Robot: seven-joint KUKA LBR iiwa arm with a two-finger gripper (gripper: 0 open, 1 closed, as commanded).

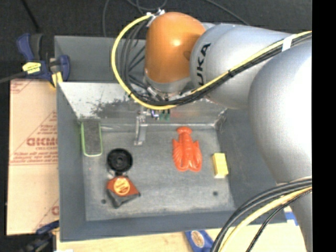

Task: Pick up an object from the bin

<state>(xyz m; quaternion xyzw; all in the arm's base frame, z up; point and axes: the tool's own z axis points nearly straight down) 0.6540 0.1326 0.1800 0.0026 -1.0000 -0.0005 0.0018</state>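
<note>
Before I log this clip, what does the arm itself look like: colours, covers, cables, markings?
The arm is built of thick, rounded silver-grey links. An orange dome-shaped cover caps its wrist, beside black KUKA lettering, partly hidden. Yellow and black cables loop round the wrist and run back along the links. Below the cover, the gripper is slim grey metal.
</note>
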